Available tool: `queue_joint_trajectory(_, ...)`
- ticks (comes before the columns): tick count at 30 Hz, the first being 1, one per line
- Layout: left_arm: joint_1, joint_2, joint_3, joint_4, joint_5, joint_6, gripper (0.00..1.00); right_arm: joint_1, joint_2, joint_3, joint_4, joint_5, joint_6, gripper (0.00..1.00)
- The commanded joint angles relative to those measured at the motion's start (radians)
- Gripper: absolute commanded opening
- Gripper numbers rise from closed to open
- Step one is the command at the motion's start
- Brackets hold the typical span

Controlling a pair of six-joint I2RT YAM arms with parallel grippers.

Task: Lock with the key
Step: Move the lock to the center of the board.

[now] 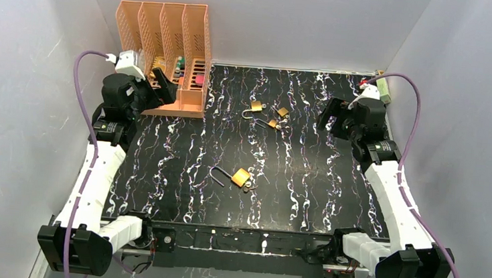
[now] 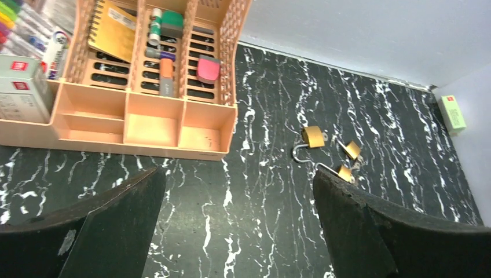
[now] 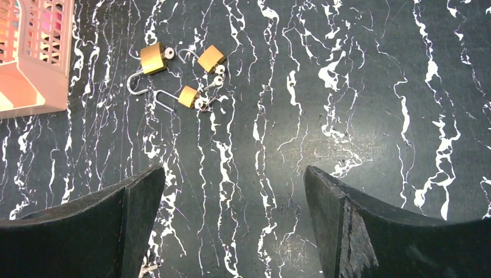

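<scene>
Left arm (image 1: 95,179) first: a long white shell link, smooth and rounded, with a chunky black motor housing (image 1: 76,248) at its shoulder end. There's a purple cable (image 1: 96,53) arcing off it, plugged into a white camera block (image 1: 129,61) by the wrist, with boxy black joints in between. Over to the right arm (image 1: 396,196), and it's the same build: white shells, a black shoulder housing (image 1: 413,271), and a right cable (image 1: 397,74) in the same purple. Now the left gripper (image 2: 237,176): its fingers (image 2: 116,226) are matte black, wedge-shaped and grainy, with a pale scuff on one. The right gripper (image 3: 231,174) has black fingers (image 3: 382,237) too, with a grey worn streak down one edge.
</scene>
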Motion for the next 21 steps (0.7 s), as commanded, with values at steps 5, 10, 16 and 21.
queue_joint_trajectory(5, -0.175, 0.031, 0.078, -0.049, -0.011, 0.026, 0.98, 0.052, 0.037, 0.034, 0.042, 0.012, -0.016, 0.99)
queue_joint_trajectory(10, -0.188, 0.022, 0.096, -0.034, -0.066, 0.024, 0.98, 0.107, -0.062, -0.09, 0.271, -0.17, -0.234, 0.98)
queue_joint_trajectory(16, -0.188, 0.007, 0.06, -0.07, -0.069, -0.032, 0.98, 0.504, 0.039, 0.031, 0.102, 0.12, -0.287, 0.99)
queue_joint_trajectory(21, -0.188, -0.015, 0.0, -0.041, -0.013, -0.076, 0.98, 0.732, 0.014, -0.007, 0.156, 0.122, -0.301, 0.99)
